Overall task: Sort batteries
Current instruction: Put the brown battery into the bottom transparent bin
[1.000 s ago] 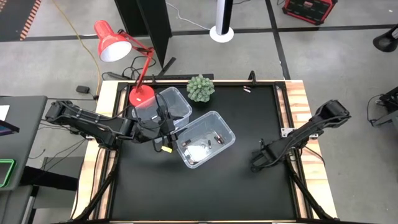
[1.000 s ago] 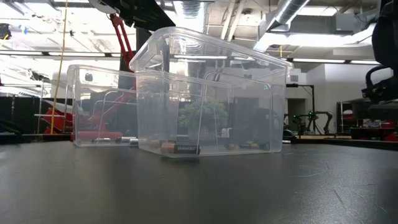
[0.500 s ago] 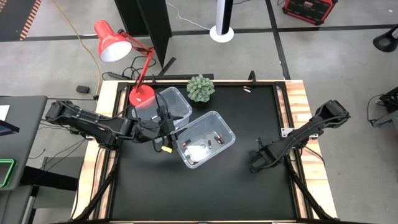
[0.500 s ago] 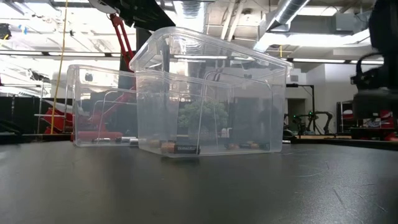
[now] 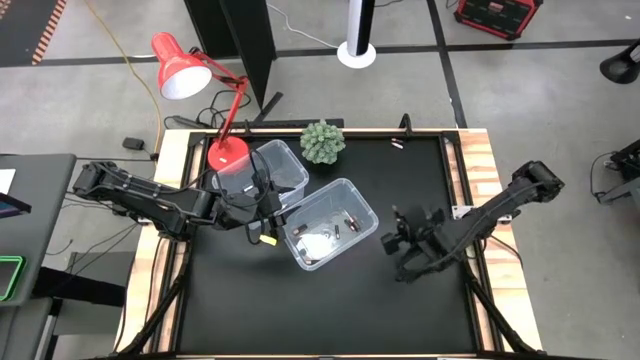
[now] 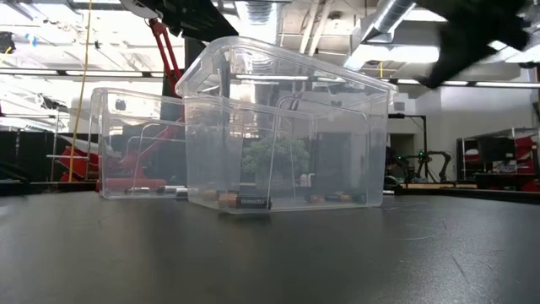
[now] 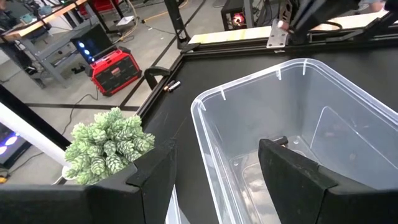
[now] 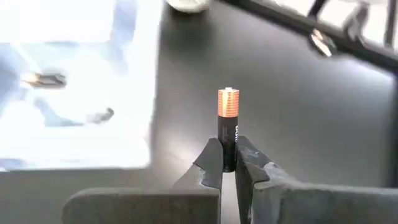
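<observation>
Two clear plastic bins stand side by side: the nearer bin [image 5: 330,222] [image 6: 287,127] and the farther bin [image 5: 275,170] [image 6: 139,143]. Several batteries [image 5: 345,222] [image 6: 245,201] lie on the nearer bin's floor. My right gripper [image 5: 400,245] [image 8: 228,155] hovers right of the nearer bin, shut on a dark battery [image 8: 228,124] with a copper end. My left gripper [image 5: 268,208] [image 7: 217,180] waits open at the nearer bin's left rim [image 7: 205,130]. My right gripper pinches the dark battery by its black body [image 8: 228,140] between the two fingertips [image 8: 212,158]. The battery lies along the fingers and sticks out past them, copper end [image 8: 228,102] foremost. It is lifted clear of the table.
A green plant [image 5: 322,142] [image 7: 106,143] stands at the far edge behind the bins, and a red desk lamp [image 5: 185,70] at the far left corner. Bare black tabletop [image 5: 330,310] lies near and right of the bins.
My right gripper has risen and swung toward the table's left, closer to the nearer bin; in the low view it has climbed from the right side to the top of the picture. The left arm and the bins have kept still.
</observation>
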{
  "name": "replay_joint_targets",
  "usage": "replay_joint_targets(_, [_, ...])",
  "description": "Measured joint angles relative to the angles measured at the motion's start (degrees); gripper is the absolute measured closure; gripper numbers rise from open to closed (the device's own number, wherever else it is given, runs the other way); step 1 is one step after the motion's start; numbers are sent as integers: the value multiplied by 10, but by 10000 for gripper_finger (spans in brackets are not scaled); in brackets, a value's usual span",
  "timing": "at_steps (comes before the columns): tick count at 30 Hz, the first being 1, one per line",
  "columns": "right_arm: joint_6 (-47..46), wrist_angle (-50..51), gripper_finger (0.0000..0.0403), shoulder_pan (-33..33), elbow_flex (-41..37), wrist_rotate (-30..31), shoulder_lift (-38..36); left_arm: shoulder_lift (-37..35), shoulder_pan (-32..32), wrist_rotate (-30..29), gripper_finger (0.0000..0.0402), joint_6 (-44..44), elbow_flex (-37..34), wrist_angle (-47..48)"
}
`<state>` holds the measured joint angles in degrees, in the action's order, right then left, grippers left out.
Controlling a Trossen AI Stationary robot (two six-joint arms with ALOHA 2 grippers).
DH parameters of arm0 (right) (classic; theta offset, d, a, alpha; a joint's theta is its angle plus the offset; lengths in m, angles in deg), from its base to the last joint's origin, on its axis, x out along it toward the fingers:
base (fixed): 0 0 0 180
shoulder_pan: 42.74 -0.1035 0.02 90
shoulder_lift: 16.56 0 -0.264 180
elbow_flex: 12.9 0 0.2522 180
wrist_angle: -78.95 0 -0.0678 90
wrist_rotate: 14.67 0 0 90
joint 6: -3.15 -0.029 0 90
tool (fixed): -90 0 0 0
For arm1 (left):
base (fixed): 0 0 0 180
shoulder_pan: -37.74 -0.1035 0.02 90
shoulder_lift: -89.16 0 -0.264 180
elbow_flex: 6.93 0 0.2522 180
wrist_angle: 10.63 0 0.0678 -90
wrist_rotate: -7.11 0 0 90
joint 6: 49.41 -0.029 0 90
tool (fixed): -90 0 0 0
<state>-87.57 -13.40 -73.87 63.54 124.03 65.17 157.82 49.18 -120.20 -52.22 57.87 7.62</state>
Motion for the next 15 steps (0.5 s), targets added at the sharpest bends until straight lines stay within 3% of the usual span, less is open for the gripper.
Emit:
replay_joint_targets(5, [266,-161,379,77,33,-2,0,0,0,0,182,0,0,-1])
replay_joint_targets(8, [423,-279,379,130,33,-64,0,0,0,0,182,1,0,-1])
replay_joint_targets(12, [528,-370,375,196,33,-159,1,0,0,0,182,2,0,-1])
replay_joint_targets(15, [573,-402,354,224,33,-188,1,0,0,0,182,2,0,-1])
